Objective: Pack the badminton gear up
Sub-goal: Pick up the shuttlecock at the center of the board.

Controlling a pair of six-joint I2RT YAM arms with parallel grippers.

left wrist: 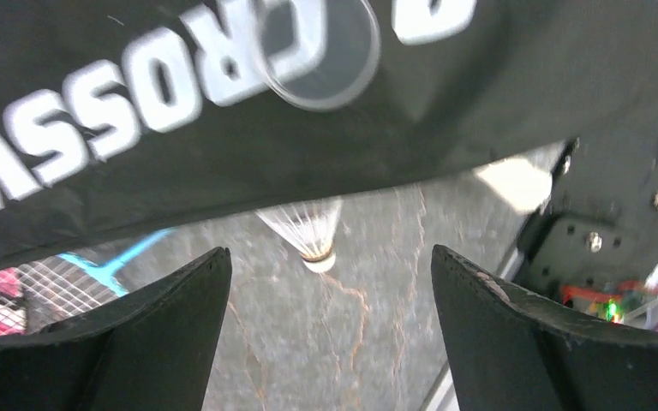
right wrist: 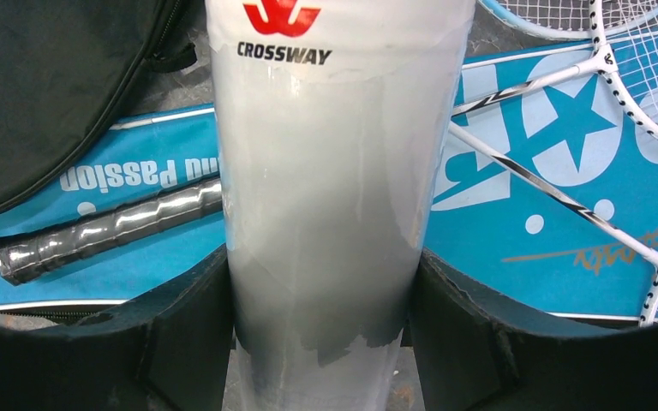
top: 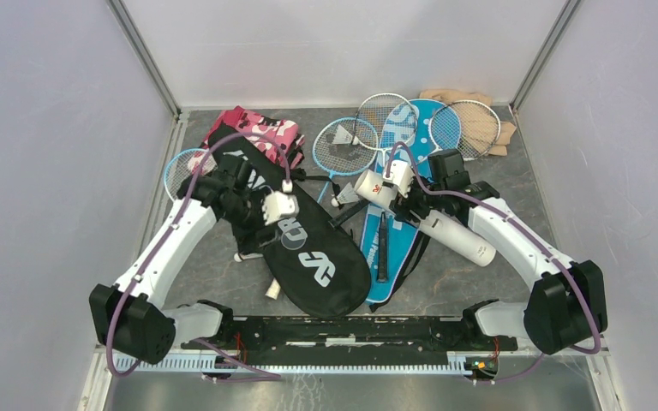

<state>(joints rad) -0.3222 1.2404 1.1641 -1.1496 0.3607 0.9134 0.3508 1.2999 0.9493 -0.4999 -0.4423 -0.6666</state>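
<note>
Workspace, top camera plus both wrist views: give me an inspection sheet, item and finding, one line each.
Surface: grey marbled table, largely covered by gear.
Job's things: black cover beside blue cover; rackets unpacked toward the back; white tube gripped.
Clutter: pink camouflage cloth and beige cloth at the back.
Grippers: left gripper open over a shuttlecock; right gripper shut on the white tube.
Cables: purple cables along both arms.
Surroundings: grey walls.
</note>
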